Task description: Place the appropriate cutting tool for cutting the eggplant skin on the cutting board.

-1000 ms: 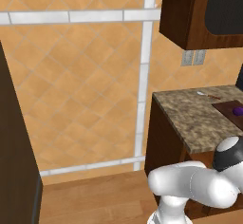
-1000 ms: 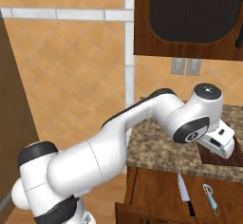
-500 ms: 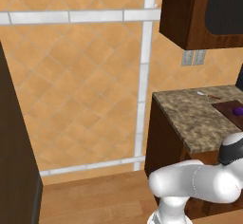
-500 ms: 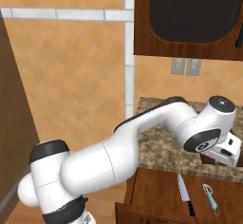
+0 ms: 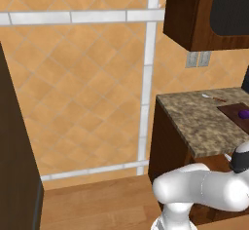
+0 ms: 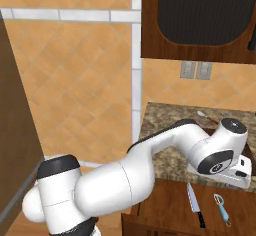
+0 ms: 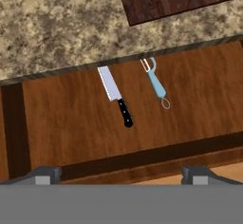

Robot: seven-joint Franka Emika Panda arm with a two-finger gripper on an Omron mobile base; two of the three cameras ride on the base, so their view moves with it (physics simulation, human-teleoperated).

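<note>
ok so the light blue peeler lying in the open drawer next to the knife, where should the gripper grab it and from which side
Probably the peeler by its light blue handle, mid-length, coming straight down from above. It lies flat on the drawer floor, forked metal head toward the countertop, so only a top-down pinch across the narrow handle fits. The knife lies apart from it, leaving finger room. The gripper is open above the drawer.
</note>
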